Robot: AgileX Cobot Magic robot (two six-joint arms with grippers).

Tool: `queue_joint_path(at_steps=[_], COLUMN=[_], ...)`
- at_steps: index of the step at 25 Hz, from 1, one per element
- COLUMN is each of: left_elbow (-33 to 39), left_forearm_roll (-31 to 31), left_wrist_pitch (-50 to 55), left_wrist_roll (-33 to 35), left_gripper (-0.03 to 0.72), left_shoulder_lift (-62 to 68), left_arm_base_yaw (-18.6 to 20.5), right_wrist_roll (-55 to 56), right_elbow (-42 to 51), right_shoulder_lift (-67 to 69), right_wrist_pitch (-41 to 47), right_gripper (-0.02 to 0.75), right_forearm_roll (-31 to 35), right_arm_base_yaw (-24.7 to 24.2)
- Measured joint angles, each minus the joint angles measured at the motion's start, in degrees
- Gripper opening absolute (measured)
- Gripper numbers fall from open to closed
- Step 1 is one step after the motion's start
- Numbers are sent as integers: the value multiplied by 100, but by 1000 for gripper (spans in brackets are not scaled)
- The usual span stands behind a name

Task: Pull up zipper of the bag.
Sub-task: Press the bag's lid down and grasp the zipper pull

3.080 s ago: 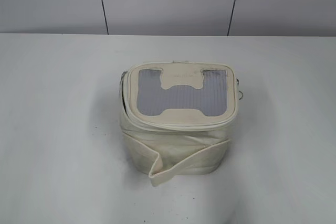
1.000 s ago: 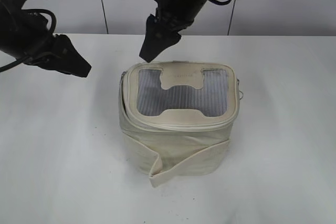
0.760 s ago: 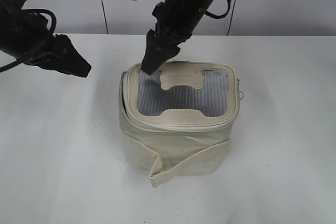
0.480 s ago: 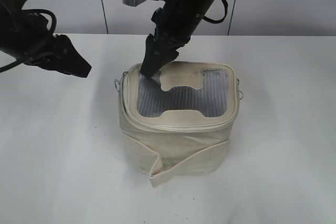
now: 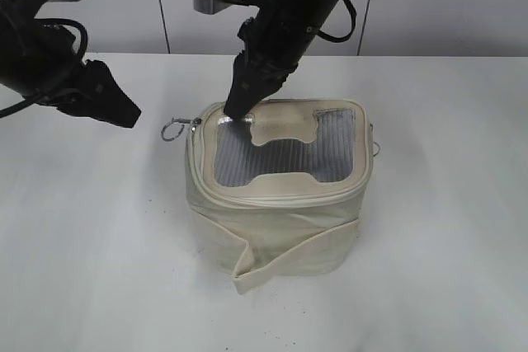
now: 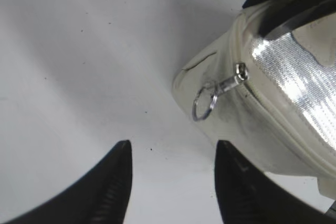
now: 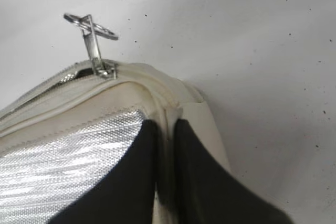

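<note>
The cream-white bag (image 5: 280,204) stands mid-table, with a grey ribbed window and an H-shaped patch on its lid. My right gripper (image 5: 234,110) is shut and its tips pinch the lid's back-left corner (image 7: 164,123), on the cream edge seam. A silver zipper slider with its ring pull (image 5: 173,129) sticks out to the left from that corner; it shows in the left wrist view (image 6: 239,72) and the right wrist view (image 7: 102,66). My left gripper (image 5: 125,113) hangs open and empty to the left of the ring (image 6: 173,145), apart from it.
A second ring pull (image 5: 378,146) hangs at the bag's right side. A loose cream strap (image 5: 256,265) wraps the bag's front. The white table (image 5: 82,245) runs to a grey panelled wall (image 5: 462,6) behind.
My right gripper came across from the right and down onto the lid's back-left corner. The left ring pull swung out to the left. My left arm moved across and down.
</note>
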Motion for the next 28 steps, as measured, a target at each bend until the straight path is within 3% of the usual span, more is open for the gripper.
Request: queue_joint_path(at_steps=[2,8,13,21,28], left_elbow=[0,-2,-2,-2,-34], left_forearm_roll=[86,143,160,895,963], left_wrist_pitch=[23,36,41,-499,-851], left_wrist_roll=[0,25,148,346,360], left_gripper=[430,547,559,561,561], left_shoulder_lift=[0,0,0,6,419], left_arm_base_yaw=[0,0,-87,-916,-1042], right_wrist_roll=[25,102,121,176,192], right_elbow=[0,0,0,0,0], right_shoulder_lift=[0,2,2,2,2], right_wrist_pitch=[12,20,30,31,31], right_gripper=[66,67,62,59,59], right_forearm_roll=[18,40,50,54,54], right_arm_base_yaw=[0,-10,-16,-16,-16])
